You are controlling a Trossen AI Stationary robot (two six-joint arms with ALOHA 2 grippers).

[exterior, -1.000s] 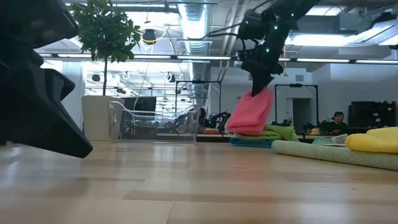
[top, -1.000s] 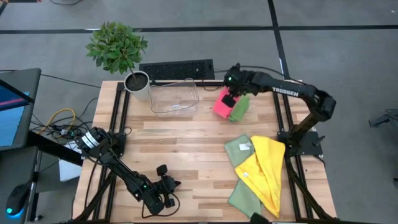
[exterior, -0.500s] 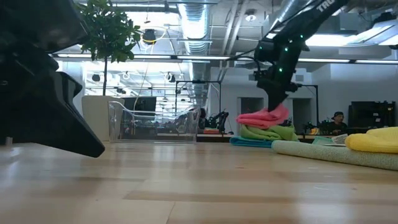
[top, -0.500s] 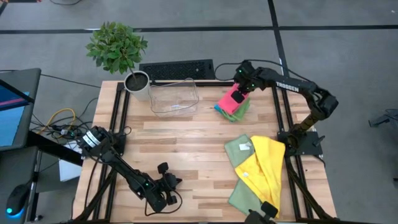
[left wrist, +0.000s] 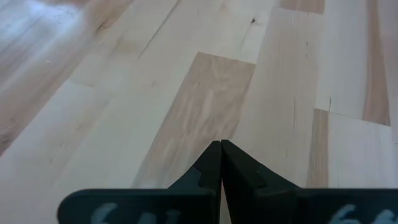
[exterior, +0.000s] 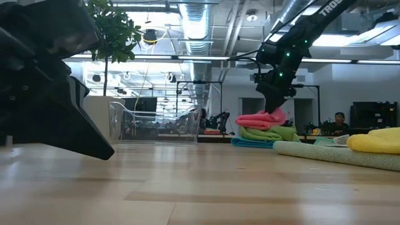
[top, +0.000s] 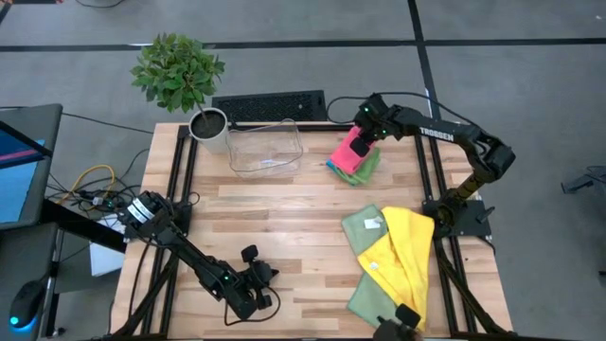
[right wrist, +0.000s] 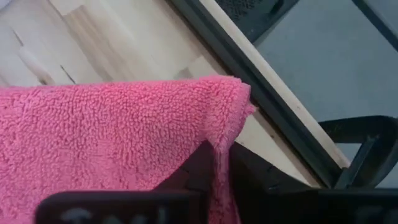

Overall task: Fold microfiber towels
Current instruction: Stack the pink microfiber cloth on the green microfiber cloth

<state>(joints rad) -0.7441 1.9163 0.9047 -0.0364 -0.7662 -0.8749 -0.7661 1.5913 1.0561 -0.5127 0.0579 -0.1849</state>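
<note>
A folded pink towel [top: 348, 152] lies on top of a stack: a bright green towel [exterior: 275, 132] on a blue one [exterior: 249, 142], at the table's far right. My right gripper [top: 364, 134] stands over the stack's far end, opening on the pink towel [right wrist: 112, 130]. A sage green towel [top: 364, 231] and a yellow towel [top: 407, 254] lie heaped at the near right. My left gripper [top: 261, 276] is shut and empty just above bare wood [left wrist: 205, 93] at the near middle. My right gripper is releasing the pink towel's far edge [right wrist: 219, 124], close to a corner [right wrist: 244, 93], from between its two fingers. The fingers come from above, slanting down. The towel lies flat on the green towel, with only the end between the fingers raised a little [exterior: 275, 116]. One layer or several, I cannot tell.
A clear plastic bin [top: 265, 147] stands at the far middle, next to a potted plant [top: 208, 128] at the far left. A black keyboard [top: 270, 104] lies beyond the far edge. Bare wood [top: 284, 218] lies between the stack, the heap and my left gripper.
My right gripper has gone toward the table's far right and down with the pink towel. The towel hung below the fingers beside the stack; it now lies flat on the green towel. My left gripper has shifted a little toward the right.
</note>
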